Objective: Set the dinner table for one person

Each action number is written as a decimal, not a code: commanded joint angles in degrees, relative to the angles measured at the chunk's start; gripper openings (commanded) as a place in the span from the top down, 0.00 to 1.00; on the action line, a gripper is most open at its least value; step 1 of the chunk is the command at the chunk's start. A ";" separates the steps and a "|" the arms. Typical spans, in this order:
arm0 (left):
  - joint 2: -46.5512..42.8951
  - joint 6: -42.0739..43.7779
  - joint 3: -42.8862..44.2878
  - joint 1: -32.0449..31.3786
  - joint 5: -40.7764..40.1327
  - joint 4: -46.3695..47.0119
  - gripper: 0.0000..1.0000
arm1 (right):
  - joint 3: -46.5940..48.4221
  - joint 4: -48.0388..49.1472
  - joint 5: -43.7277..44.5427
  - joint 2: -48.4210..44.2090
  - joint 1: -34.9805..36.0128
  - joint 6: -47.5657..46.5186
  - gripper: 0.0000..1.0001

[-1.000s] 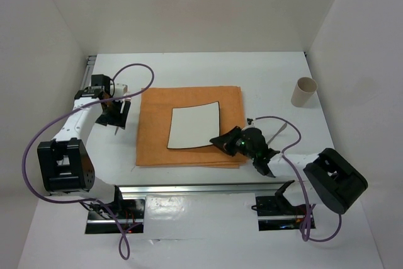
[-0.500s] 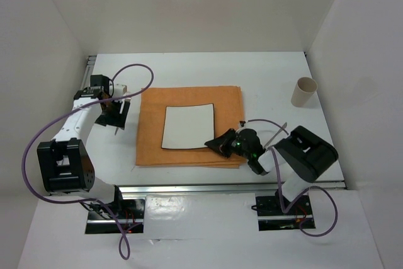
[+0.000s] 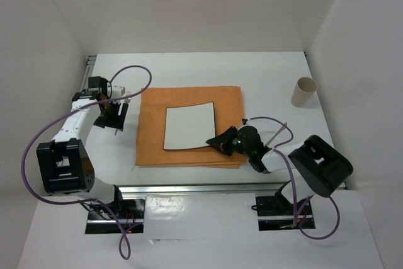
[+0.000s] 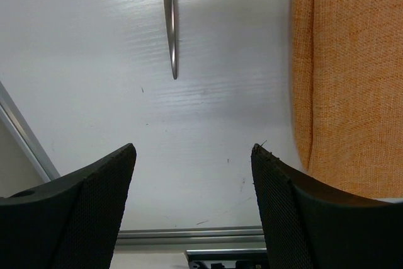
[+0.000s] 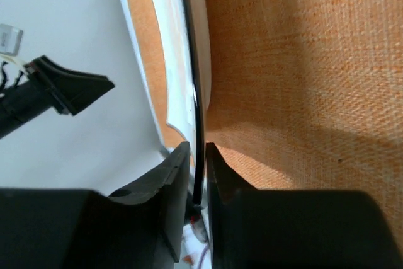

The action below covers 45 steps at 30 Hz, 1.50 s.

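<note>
Near the placemat's (image 3: 154, 127) edge, right fingers (image 5: 165, 187) seemingly pinch the plate (image 3: 187, 126).

Large, smooth white rectangular desk (image 3: 189, 70). Bearing: folded orange cloth placemat (image 3: 151, 140), centre; beige cylindrical cup (image 3: 304, 92), upright, far right; slim silver metal utensil (image 4: 170, 23), just left of the placemat.

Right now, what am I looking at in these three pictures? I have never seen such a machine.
Two robot arms are bolted at the near edge of a white table. One picture looks down from above; the other two come from a camera on each wrist. On the table are an orange placemat, a beige cup and a slim metal utensil. The right hand pinches the edge of a square white plate on the placemat. The left hand is open and empty, near the utensil.
</note>
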 commanded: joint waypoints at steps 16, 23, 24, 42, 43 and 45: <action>-2.30 2.07 -0.24 1.18 1.85 0.63 0.19 | 6.42 -17.03 -1.28 -3.36 0.40 0.27 0.43; -2.31 2.07 -0.77 1.70 1.07 1.33 0.18 | 21.76 -51.01 7.12 -8.36 1.01 -11.13 0.27; -1.79 2.59 -0.77 1.70 0.19 1.94 0.16 | 23.89 -55.75 9.07 -8.37 1.02 -12.11 0.27; 19.32 3.12 15.66 1.70 2.47 1.16 0.15 | 24.87 -65.39 20.06 -14.08 2.86 -18.87 0.41; 19.31 3.12 15.14 1.70 2.47 1.16 0.15 | 26.27 -63.81 22.60 -13.21 2.86 -22.54 0.45; 19.31 3.12 14.62 1.70 2.47 1.16 0.15 | 28.73 -60.82 22.63 -9.62 1.99 -27.39 0.43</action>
